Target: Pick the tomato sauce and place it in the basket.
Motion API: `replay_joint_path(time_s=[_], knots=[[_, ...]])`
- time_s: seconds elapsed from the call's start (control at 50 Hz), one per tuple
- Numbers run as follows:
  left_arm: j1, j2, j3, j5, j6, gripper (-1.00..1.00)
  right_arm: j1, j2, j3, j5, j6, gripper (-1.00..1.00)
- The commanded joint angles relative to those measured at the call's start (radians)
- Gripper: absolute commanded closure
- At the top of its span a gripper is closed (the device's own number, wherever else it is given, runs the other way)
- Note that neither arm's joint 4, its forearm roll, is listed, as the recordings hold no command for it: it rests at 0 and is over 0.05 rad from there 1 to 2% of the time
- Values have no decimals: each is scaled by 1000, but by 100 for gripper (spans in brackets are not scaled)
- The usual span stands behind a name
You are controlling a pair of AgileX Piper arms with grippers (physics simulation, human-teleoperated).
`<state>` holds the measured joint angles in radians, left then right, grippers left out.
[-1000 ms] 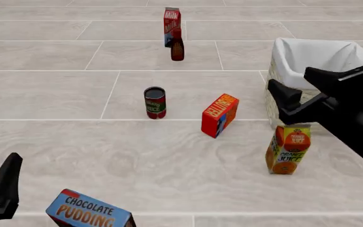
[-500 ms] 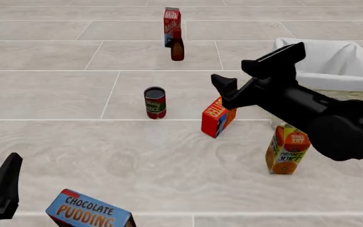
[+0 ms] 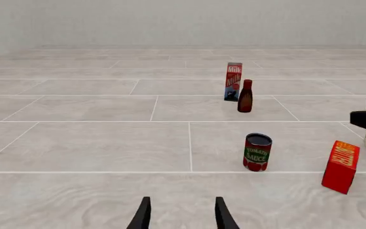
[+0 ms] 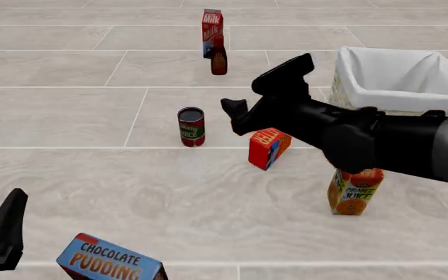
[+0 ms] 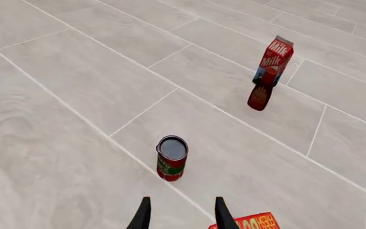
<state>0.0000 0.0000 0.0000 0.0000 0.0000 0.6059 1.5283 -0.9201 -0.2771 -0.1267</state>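
The basket (image 4: 349, 67) looks empty; tomato sauce (image 4: 191, 126) stands well apart.

Light is even and bright across all three views, flat and diffuse, with no single source apparent. No glare or hot spots show on the pale tiled floor (image 4: 91, 175). Shadows are weak: a soft smudge lies under the tomato sauce (image 4: 191, 126) toward six o'clock, and little else. The dark right arm (image 4: 380, 143) renders almost black, with surface detail nearly lost. Edges are crisp everywhere, near and far, with no motion blur, no defocus and no bending of the tile lines at the borders.
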Motion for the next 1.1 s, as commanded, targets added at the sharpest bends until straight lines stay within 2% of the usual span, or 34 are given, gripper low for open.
replay_joint_path(time_s=[0.02, 0.5, 1.1], knots=[[0, 0, 0, 0, 0, -100, 30, 81, -61, -1, -2, -100], [0, 0, 0, 0, 0, -100, 32, 310, -262, 31, 26, -100], [0, 0, 0, 0, 0, -100, 18, 439, -336, -30, 47, -100]])
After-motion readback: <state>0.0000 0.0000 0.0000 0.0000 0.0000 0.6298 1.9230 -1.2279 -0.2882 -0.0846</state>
